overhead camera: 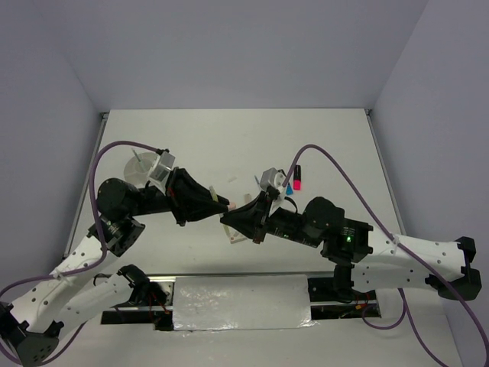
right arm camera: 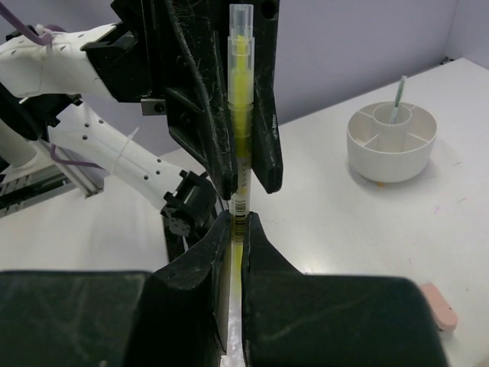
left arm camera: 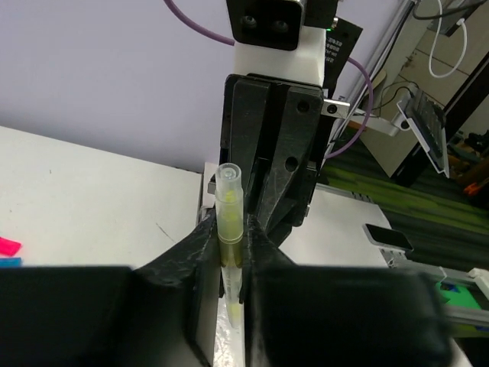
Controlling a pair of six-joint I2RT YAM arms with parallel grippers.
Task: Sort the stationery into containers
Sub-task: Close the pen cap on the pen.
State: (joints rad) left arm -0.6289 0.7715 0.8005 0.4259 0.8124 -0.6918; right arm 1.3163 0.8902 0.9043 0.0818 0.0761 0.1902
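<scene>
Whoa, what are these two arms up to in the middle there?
They are holding one yellow-green pen between them above the table, which looks like a handover. The right end effector grips one part and the left end effector is clamped on another. The white tub stands off to the side with a thin light blue pen in it, and a pink eraser lies loose.
</scene>
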